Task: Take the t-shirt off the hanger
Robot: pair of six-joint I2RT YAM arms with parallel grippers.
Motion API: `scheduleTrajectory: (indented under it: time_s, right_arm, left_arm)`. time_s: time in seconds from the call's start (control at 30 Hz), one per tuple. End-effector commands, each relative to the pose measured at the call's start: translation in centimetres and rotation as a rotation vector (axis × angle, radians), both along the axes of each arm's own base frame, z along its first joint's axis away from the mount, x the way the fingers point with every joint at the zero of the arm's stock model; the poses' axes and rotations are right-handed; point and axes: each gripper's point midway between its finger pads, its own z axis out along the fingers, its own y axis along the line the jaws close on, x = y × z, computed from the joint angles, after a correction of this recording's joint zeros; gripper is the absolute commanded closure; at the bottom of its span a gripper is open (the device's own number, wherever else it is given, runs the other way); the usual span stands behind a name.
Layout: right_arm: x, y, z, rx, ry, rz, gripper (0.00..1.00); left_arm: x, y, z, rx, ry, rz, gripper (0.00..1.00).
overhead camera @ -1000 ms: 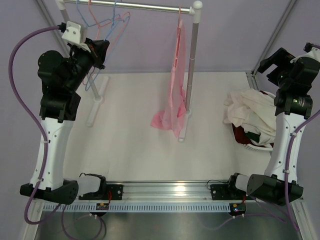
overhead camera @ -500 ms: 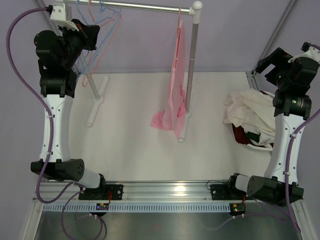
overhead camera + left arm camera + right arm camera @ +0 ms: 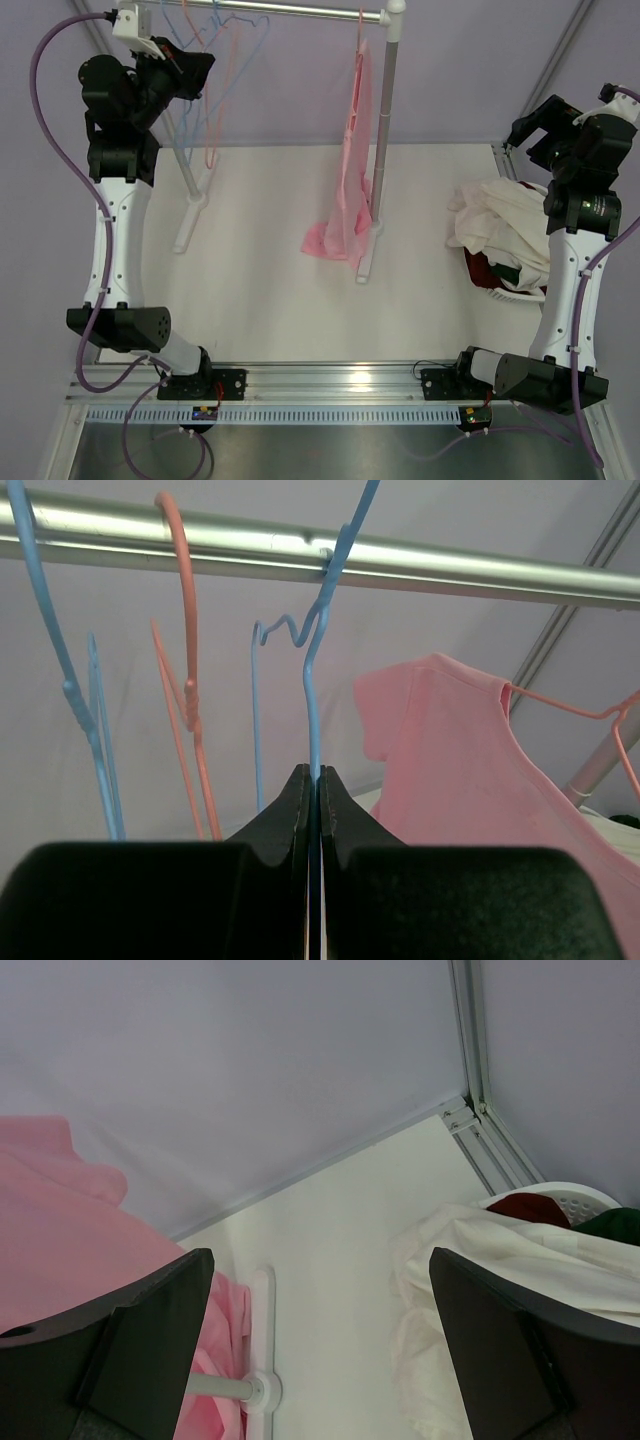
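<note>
A white table [image 3: 270,300] is boxed in by pale lilac walls [image 3: 460,70], with metal framing running up the back corners. A clothes rack stands across the far side: a silver rail [image 3: 300,11] held up at its right end by a post [image 3: 385,130]. The t-shirt [image 3: 352,170], pink, hangs from a pink hanger [image 3: 360,28] hooked on the right end of the rail, just beside the post. Its long axis runs straight down, neck uppermost at the hanger, and its bottom edge lies crumpled on the table by the foot of the rack. From above it shows nearly edge-on. The left gripper [image 3: 197,76] is raised at the left end of the rail, well apart from the t-shirt, among a few bare hangers. In the left wrist view its fingers are pressed together on the wire of a blue hanger [image 3: 312,680] whose hook is over the rail, with an orange hanger [image 3: 190,680] to the left and the t-shirt off to the right. The right gripper [image 3: 530,125] is held high at the right edge, its fingers spread wide around nothing, with the t-shirt well off to its left. Below it a basket [image 3: 580,1195] is heaped with white clothes [image 3: 500,230].
</note>
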Motion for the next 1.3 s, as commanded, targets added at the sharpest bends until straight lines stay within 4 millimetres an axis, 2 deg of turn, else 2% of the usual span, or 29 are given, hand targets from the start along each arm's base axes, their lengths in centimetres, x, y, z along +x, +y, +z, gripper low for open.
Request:
scheduleTrajectory:
  time_s: [0.0, 0.03, 0.1, 0.17, 0.23, 0.3, 0.37, 0.47, 0.57, 0.67, 0.77, 0.83, 0.93, 1.07, 1.17, 1.27]
  right_arm:
    - [-0.6, 0.8, 1.7, -0.03, -0.043, 0.023, 0.01]
    - [-0.6, 0.8, 1.7, -0.03, -0.043, 0.025, 0.01]
    - [-0.6, 0.9, 1.7, -0.031, -0.043, 0.028, 0.01]
    - [-0.6, 1.0, 1.7, -0.032, -0.043, 0.031, 0.01]
    - [-0.5, 1.1, 1.7, -0.029, -0.044, 0.036, 0.01]
    - [-0.4, 1.3, 1.6, -0.027, -0.044, 0.04, 0.01]
    - [-0.3, 1.5, 1.6, -0.027, -0.044, 0.045, 0.0]
    - [-0.3, 1.6, 1.4, -0.028, -0.039, 0.045, 0.0]
    - [-0.2, 1.6, 1.3, -0.032, -0.034, 0.046, 0.01]
    - [-0.3, 1.7, 1.5, -0.035, -0.04, 0.049, 0.0]
    - [-0.2, 1.8, 1.6, -0.036, -0.041, 0.05, 0.01]
    - [-0.1, 2.1, 1.5, -0.035, -0.038, 0.056, 0.0]
    - [0.0, 2.3, 1.6, -0.038, -0.038, 0.063, 0.0]
    - [0.1, 2.7, 1.7, -0.039, -0.038, 0.074, 0.01]
    - [0.2, 2.9, 1.9, -0.045, -0.035, 0.072, 0.01]
    - [0.3, 3.3, 1.9, -0.049, -0.028, 0.079, 0.01]
  left_arm:
    - [-1.2, 0.2, 0.9, -0.007, -0.029, 0.004, 1.0]
    - [-1.8, 0.3, 1.0, -0.004, -0.033, 0.013, 0.98]
    - [-1.5, 0.9, -0.2, -0.004, -0.008, 0.054, 0.91]
    - [-1.8, 1.5, -0.6, 0.003, -0.001, 0.083, 0.9]
    - [-1.9, 1.4, -1.1, 0.016, 0.01, 0.084, 0.89]
    - [-2.0, 1.5, -1.5, 0.018, 0.018, 0.089, 0.81]
    - [-2.2, 1.6, -1.4, 0.02, 0.013, 0.092, 0.79]
    - [-2.7, 1.7, -0.9, 0.026, -0.003, 0.101, 0.72]
    - [-3.4, 2.4, 0.2, 0.029, -0.013, 0.144, 0.69]
    - [-4.7, 3.3, 1.9, 0.051, -0.065, 0.206, 0.66]
    - [-6.7, 3.3, 3.5, 0.063, -0.115, 0.208, 0.63]
    - [-8.3, 2.5, 4.4, 0.068, -0.147, 0.171, 0.62]
    - [-10.3, -0.7, 4.8, 0.115, -0.189, 0.03, 0.59]
    - [-12.9, -3.1, 5.4, 0.134, -0.236, -0.049, 0.56]
    - [-13.6, -4.0, 6.3, 0.079, -0.228, -0.084, 0.57]
    - [-13.5, -5.4, 7.0, 0.032, -0.217, -0.115, 0.58]
